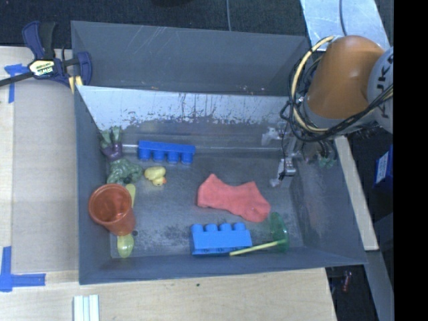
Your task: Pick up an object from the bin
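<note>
1. White arm link (384,72), upper right, beside the orange cover (341,72): dark printed lettering, partly cut off; 1 letter legible, apparently "K"; rest of the word unreadable.
2. Grey bin (200,59) and the loose things inside: no legible text, number, label or brand mark.

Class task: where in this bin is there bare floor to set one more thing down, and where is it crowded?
Bare floor lies between the long blue studded block, the soft red lump and the orange translucent cup, and right of that block toward the gripper. The left side is crowded with small toys.
</note>
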Motion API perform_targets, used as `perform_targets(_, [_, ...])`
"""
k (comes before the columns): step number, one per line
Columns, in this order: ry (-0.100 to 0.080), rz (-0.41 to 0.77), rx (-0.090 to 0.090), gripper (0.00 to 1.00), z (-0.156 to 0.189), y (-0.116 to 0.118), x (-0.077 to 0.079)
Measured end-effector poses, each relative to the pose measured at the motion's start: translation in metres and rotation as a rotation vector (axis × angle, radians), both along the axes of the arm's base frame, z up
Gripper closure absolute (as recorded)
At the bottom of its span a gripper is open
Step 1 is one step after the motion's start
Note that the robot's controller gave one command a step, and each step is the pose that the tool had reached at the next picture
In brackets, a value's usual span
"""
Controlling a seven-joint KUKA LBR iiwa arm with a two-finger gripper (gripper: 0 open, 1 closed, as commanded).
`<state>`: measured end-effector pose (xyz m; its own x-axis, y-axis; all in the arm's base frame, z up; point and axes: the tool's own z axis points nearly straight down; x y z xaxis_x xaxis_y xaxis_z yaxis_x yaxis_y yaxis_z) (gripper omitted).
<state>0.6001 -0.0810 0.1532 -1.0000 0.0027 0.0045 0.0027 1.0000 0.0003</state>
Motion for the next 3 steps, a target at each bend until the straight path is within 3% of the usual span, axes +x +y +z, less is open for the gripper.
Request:
perform_targets(1, [-0.008,0.002,-0.001,0.0,0.005,0.0,0.002])
perform_targets(2, [-0.008,-0.061,-0.001,1.0,-0.071,0.052,-0.062])
perform_targets(3, [-0.009,-0.06,-0.001,1.0,-0.071,0.052,-0.062])
